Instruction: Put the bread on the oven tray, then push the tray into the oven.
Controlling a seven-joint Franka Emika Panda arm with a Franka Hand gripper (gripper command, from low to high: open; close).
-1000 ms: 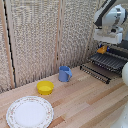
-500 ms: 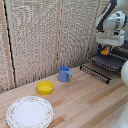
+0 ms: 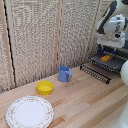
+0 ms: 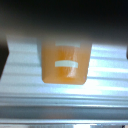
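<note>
End effector (image 3: 107,51) hung just above the bread (image 3: 105,58), fingers too small to read, grip impossible to tell, bread flat on the oven pan (image 3: 114,62), oven hard to make out, blue mug (image 3: 64,74), yellow bowl (image 3: 45,88), plate (image 3: 29,112) on the bench (image 3: 90,102).

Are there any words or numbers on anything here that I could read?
None: no readable words or numbers show in either view.
The bread carries two pale bars, which are marks and not letters.
The plate has a rim pattern too small to make out.
The blue mug and yellow bowl look plain.
</note>
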